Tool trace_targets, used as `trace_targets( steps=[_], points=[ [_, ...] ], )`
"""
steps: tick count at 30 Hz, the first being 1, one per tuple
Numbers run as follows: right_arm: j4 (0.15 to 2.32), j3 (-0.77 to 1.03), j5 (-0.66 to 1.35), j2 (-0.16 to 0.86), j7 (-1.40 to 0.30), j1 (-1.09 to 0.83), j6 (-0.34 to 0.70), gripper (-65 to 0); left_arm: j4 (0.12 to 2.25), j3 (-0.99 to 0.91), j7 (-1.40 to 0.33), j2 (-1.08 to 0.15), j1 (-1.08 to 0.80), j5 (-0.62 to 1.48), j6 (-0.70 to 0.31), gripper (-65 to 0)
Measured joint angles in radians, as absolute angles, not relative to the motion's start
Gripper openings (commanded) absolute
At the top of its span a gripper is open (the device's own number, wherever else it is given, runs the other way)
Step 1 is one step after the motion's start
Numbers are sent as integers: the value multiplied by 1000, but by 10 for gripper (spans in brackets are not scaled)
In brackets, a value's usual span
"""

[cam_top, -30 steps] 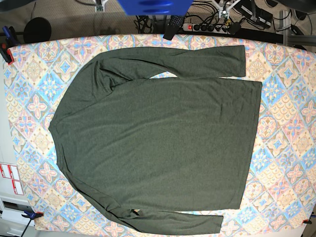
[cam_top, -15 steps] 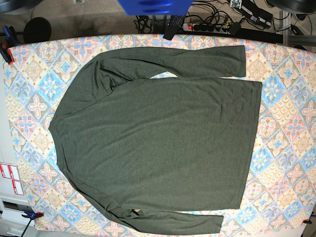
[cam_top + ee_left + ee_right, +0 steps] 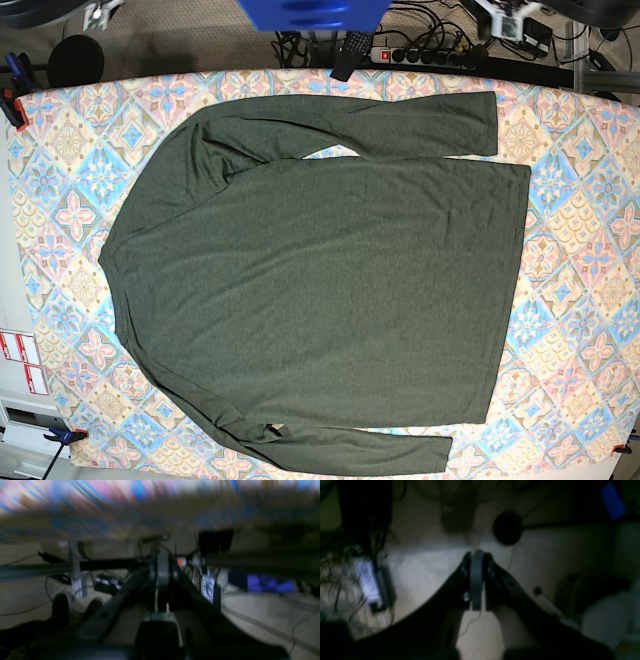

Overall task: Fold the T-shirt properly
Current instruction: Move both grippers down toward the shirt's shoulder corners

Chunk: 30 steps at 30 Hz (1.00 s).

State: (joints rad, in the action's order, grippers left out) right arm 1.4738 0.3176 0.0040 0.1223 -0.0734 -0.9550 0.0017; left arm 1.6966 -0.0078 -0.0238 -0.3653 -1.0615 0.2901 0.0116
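The T-shirt (image 3: 320, 280), dark olive with long sleeves, lies spread flat on the patterned table (image 3: 580, 300), collar toward the left. One sleeve runs along the far edge and the other along the near edge. My left gripper (image 3: 160, 566) is shut and empty in a blurred left wrist view, out over the floor and cables. In the dim right wrist view my right gripper (image 3: 477, 555) is also shut with nothing in it. Only small light bits of the left arm (image 3: 510, 20) and right arm (image 3: 100, 12) show at the base view's top edge, away from the shirt.
A power strip (image 3: 420, 55) and cables lie behind the table's far edge. A blue object (image 3: 312, 12) hangs at top centre and a black round base (image 3: 75, 60) stands at the far left. Red clamps (image 3: 12, 105) grip the table's left edge.
The light arm parts at the base view's top edge have moved outward toward the two corners. The T-shirt has not moved.
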Motion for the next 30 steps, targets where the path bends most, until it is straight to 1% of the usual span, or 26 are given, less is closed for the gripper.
trace_targets(
  steps=[3,4,7,10,12,14,16,18,21,23,25,27,30],
  points=[
    [1582,320,3,121,-128,-979,7,-650,1755,-18,-28,-392,-1064,351,-2,-650],
    [1611,319,3,121,-147,-984,9,-650,1771,-26,-25,-398,-1064,369,-4,-630],
    [1706,319,5,120,-214,-984,2,-650,1806,-53,-32,-402,-1055,424,11,-536],
    [1768,319,7,120,-265,-981,9,-650,1848,-76,-20,-402,-1057,431,10,-441],
    [1788,319,7,120,-317,-979,9,-650,1845,-71,-29,-402,-1026,440,4,-396],
    [1800,319,7,120,-343,-980,5,-650,1828,-68,-43,-399,-982,440,2,-365],
    [1816,315,7,120,-353,-978,6,-650,1822,-68,-106,-401,-943,439,4,-353],
    [1832,312,7,118,-363,-966,9,-648,1817,-68,-205,-399,-896,440,6,-352],
    [1835,311,7,120,-397,-935,9,-612,1818,-68,-360,-398,-828,461,4,-352],
    [1836,311,7,120,-410,-925,6,-582,1818,-72,-447,-396,-785,524,4,-352],
    [1840,311,7,120,-420,-920,7,-566,1810,-75,-525,-397,-746,589,4,-352],
    [1840,311,7,120,-417,-915,6,-559,1782,-74,-554,-399,-711,638,4,-352],
    [1840,311,7,120,-416,-914,7,-556,1725,-76,-576,-399,-682,657,4,-352]
  ],
)
